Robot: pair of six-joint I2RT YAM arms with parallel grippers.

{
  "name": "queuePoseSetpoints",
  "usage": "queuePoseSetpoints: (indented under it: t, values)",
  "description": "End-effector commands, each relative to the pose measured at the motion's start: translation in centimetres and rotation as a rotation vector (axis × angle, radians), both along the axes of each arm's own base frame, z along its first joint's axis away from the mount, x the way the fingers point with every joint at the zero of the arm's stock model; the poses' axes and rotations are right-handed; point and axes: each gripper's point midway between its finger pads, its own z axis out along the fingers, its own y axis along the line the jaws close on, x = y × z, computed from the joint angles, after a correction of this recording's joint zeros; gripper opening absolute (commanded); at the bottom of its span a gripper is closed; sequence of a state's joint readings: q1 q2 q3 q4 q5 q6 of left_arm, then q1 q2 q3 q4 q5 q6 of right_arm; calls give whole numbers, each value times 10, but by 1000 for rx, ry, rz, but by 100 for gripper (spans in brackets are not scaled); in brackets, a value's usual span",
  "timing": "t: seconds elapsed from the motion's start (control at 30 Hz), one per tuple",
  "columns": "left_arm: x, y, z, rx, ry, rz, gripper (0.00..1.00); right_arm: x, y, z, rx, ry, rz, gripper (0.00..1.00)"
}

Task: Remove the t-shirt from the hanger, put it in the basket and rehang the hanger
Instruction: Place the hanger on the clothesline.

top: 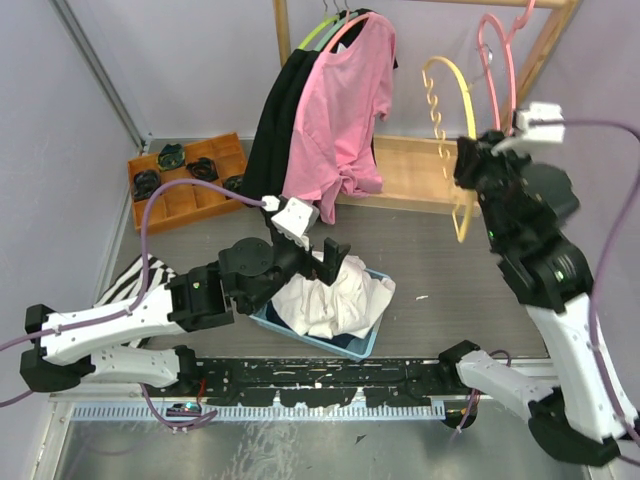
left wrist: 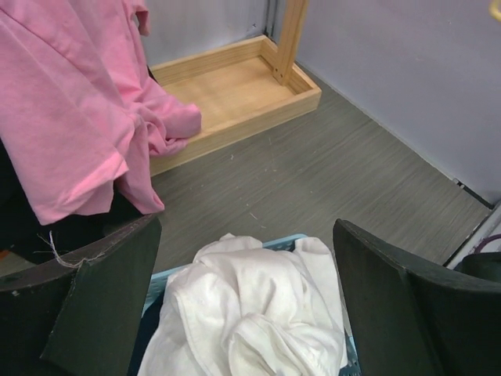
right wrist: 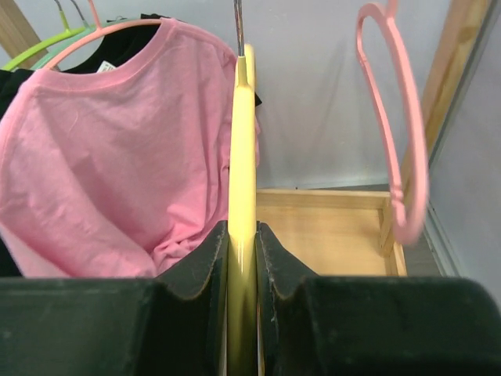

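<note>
While the left hand (left wrist: 249, 290) hovers with its two fingers spread wide and holding nothing, an orange tray (top: 183, 202) with small dark objects stands at the far left of the desk (top: 440, 270). A zebra-striped cloth (top: 135, 278) lies partly under the left arm. Just below the open fingers a white t-shirt (top: 335, 300) lies crumpled in a blue basket (top: 320, 343), apart from any hanger.

Behind the basket, black garments (top: 275, 130) hang from green hangers (top: 320, 30) on the wooden rack, and beside them on the right a pink t-shirt (top: 340, 110) hangs on its own pink hanger. Its lower edge reaches the wooden base (top: 410, 170) of the rack.

Further right, a bare yellow hanger (right wrist: 243, 157) is held in the air. The right hand (right wrist: 243, 258) pinches its lower part, the fingers pressed against both sides. An empty pink hanger (top: 497, 50) hangs just to the right of it, not touching it.
</note>
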State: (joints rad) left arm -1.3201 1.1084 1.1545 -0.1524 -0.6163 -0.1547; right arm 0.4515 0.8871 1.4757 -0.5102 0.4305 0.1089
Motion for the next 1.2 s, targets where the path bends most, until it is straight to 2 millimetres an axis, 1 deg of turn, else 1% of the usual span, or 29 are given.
queuePoseSetpoints:
  t: [0.0, 0.07, 0.13, 0.27, 0.37, 0.53, 0.77, 0.93, 1.17]
  values:
    - [9, 5, 31, -58, -47, 31, 98, 44, 12, 54, -21, -132, -45, 1]
    - [10, 7, 29, -57, -47, 32, 98, 63, 16, 60, -47, -125, -59, 1]
    - [13, 11, 28, -61, -46, 36, 98, 81, 16, 65, -55, -126, -60, 1]
    - [15, 18, 28, -65, -47, 48, 98, 112, 4, 71, -19, -125, -7, 0]
    - [17, 22, 26, -67, -47, 54, 98, 128, -5, 72, -18, -128, 10, 1]
    - [20, 24, 21, -64, -41, 61, 98, 137, -8, 75, -33, -150, 23, 1]
    - [21, 15, 12, -74, -18, 34, 98, 138, -13, 84, -31, -182, 26, 1]
    - [24, 8, 5, -68, -5, 28, 98, 154, -17, 88, -22, -178, 33, 1]
    - [27, 7, -1, -66, 5, 34, 98, 172, -26, 83, 11, -165, 47, 1]
